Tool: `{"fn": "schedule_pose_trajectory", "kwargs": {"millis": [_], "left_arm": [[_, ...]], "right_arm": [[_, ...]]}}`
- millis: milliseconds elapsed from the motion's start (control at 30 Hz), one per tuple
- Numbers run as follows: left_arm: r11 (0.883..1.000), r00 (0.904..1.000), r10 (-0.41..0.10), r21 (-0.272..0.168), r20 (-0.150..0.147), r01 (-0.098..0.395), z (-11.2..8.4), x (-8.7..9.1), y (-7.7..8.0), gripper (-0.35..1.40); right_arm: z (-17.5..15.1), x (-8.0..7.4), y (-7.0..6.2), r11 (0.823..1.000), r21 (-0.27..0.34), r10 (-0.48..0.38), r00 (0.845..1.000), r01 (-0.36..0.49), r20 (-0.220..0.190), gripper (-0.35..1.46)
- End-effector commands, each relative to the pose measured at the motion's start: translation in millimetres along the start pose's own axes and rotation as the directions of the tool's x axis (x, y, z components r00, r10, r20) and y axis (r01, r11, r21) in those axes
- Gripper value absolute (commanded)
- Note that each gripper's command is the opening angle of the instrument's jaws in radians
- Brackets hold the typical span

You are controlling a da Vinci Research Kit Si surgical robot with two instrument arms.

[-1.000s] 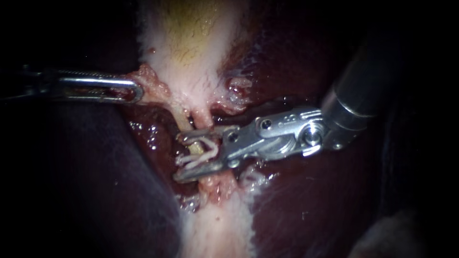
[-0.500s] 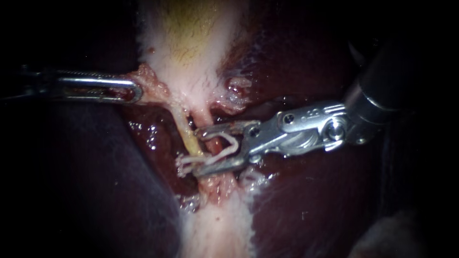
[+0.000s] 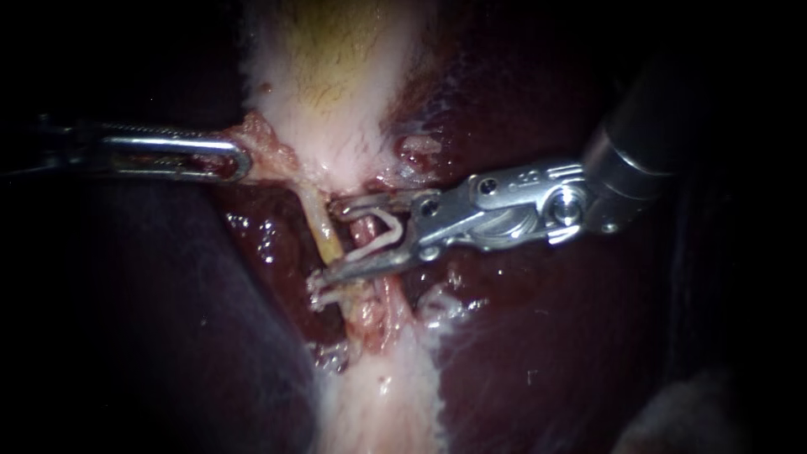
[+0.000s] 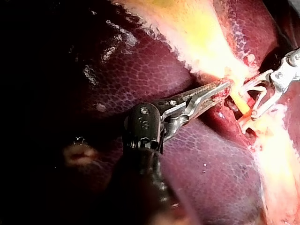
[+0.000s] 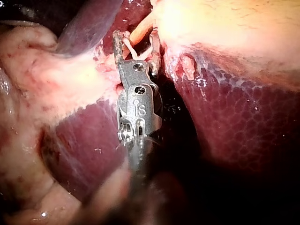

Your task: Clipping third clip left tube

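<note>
Jaws on the right instrument point(image 3: 329, 240) stand well apart, yet they carry a white clip point(image 3: 385, 238) between them, a leg against each jaw, so to me it looks loaded and not yet squeezed home; the left instrument point(image 3: 239, 158), reaching in from 9 o'clock, has its jaws closed on a tissue flap point(image 3: 265, 147) at the neck of the gallbladder point(image 3: 328, 76), and I take it to be holding things taut. The left tube point(image 3: 322, 227), pale yellow, runs from that neck toward 6 o'clock through the middle of the endoscope view and sits right at the tips of the open jaws; a reddish tube point(image 3: 367, 231) at its 3 o'clock lies deeper in the mouth and shows through the clip's gap; I cannot tell whether the yellow one is inside the clip's legs at all. Set clips point(image 3: 324, 292) lie across the tube at 7 o'clock of the jaws, just under the lower tip; dark liver point(image 3: 538, 336) flanks it all. To do this well, I'd want only the yellow tube taken, seated deep with both tips showing past it toward 9 o'clock; the clip should cross it squarely, apart from the set clips; the left hold should stay steady; squeezing now risks catching the reddish tube or only half the yellow one.
</note>
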Motion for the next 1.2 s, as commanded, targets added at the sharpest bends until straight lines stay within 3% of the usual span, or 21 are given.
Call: {"fn": "schedule_pose_trajectory", "kwargs": {"millis": [33, 467, 700, 900, 1033, 1200], "left_arm": [[1.0, 1.0, 0.0, 0.0, -0.001, 0.0, 0.0, 0.0, 0.0, -0.35], [1.0, 1.0, 0.002, 0.003, -0.002, -0.002, 0.4, -0.3, -0.1, -0.35], [1.0, 1.0, 0.002, 0.003, -0.002, -0.002, 0.4, -0.3, -0.1, -0.35], [1.0, 1.0, 0.002, 0.003, -0.002, -0.002, 0.4, -0.3, -0.1, -0.35], [1.0, 1.0, 0.002, 0.002, -0.001, -0.002, 0.4, -0.3, -0.1, -0.35], [1.0, 1.0, 0.002, 0.002, -0.001, -0.002, 0.4, -0.2, -0.1, -0.35]], "right_arm": [[0.2, 0.0, 0.1, 1.0, -0.002, 0.0, 1.0, 0.0, 0.001, 0.5], [3.2, 1.8, 0.2, 1.0, -0.015, 0.007, 0.999, -0.007, -0.033, 0.5], [3.2, 2.4, 0.0, 1.0, -0.013, 0.01, 0.998, -0.011, -0.06, 0.5], [2.5, 3.8, -0.8, 1.0, 0.007, 0.017, 0.993, -0.016, -0.118, 0.5], [2.0, 5.3, -1.6, 0.998, 0.064, 0.023, 0.987, -0.012, -0.159, 0.5], [1.7, 6.7, -2.5, 0.996, 0.084, 0.037, 0.984, -0.023, -0.172, 0.48]]}}
